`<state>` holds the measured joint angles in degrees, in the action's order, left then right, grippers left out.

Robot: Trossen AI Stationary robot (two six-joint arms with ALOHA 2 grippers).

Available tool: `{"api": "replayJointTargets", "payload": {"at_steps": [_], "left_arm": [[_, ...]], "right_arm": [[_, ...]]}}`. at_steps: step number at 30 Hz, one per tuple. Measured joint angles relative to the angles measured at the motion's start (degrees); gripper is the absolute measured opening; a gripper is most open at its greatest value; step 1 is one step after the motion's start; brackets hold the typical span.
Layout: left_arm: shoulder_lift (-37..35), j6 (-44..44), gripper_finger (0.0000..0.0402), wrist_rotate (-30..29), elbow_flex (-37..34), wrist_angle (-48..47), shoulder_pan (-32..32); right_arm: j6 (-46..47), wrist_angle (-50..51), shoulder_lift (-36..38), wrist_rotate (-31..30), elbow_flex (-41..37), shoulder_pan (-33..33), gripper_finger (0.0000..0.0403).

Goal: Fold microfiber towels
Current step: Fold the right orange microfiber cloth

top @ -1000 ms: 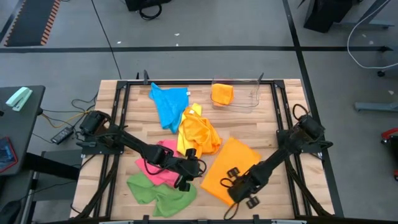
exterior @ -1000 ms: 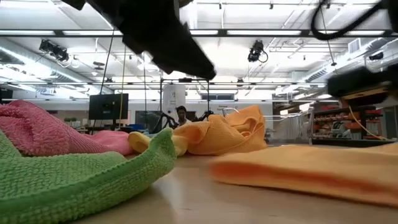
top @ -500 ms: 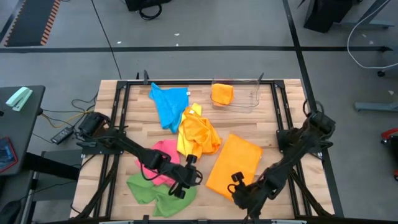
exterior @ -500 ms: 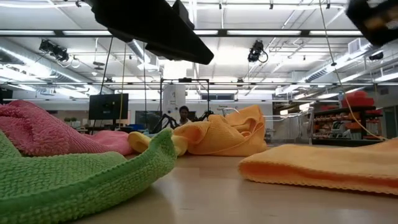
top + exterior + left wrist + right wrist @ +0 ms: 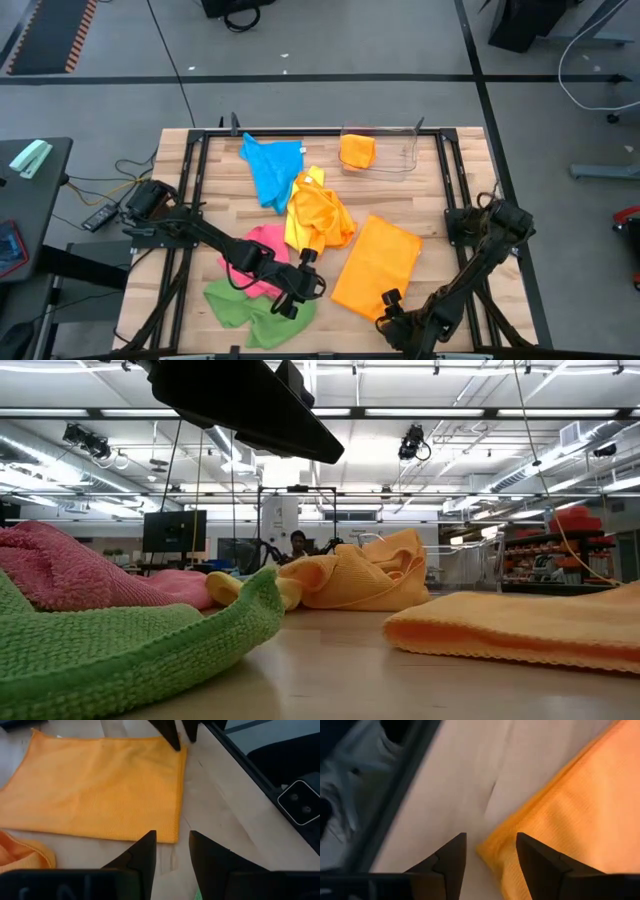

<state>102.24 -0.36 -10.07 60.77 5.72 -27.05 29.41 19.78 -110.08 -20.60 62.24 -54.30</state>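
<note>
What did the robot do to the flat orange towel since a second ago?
The flat orange towel got shifted slightly to the right. The right gripper let it go and backed off toward the table's near edge; its fingers are now open, just off the towel's corner. The left gripper slid slightly nearer the green towel, empty. The pink, blue and crumpled orange towels and the bin stayed put.
</note>
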Motion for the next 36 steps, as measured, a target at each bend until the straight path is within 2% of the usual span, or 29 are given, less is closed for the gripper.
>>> {"api": "replayJointTargets", "payload": {"at_steps": [7,16,19,22,26,31,36], "left_arm": [[0.0,-0.44,0.0122,0.02,0.02,-0.09,-0.02],[0.0,-0.46,0.0121,0.0,0.02,0.09,-0.02],[0.98,-0.41,0.0121,0.0,0.09,1.12,-0.02],[3.39,0.29,0.0124,0.02,0.09,3.75,-0.2],[6.38,9.89,0.0147,-0.52,0.07,4.69,-1.4],[10.17,24.66,0.0187,-5.14,0.07,10.18,-2.93],[13.43,30.25,0.0202,-5.39,0.04,14.59,-1.61]], "right_arm": [[0.79,-0.52,-2.78,-0.98,0.28,-0.11,0.0157],[1.69,0.59,-2.19,-1.24,0.22,-0.33,0.004],[1.23,0.77,-1.87,-1.41,0.17,-0.26,0.0014],[1.63,1.33,-1.1,-1.39,0.07,0.13,0.0007],[4.11,2.0,-0.72,-1.61,-0.04,0.69,0.0005],[6.49,1.9,-0.7,-1.89,-0.04,0.85,0.0004],[8.38,1.77,-0.7,-2.19,-0.04,0.85,0.0007]]}}
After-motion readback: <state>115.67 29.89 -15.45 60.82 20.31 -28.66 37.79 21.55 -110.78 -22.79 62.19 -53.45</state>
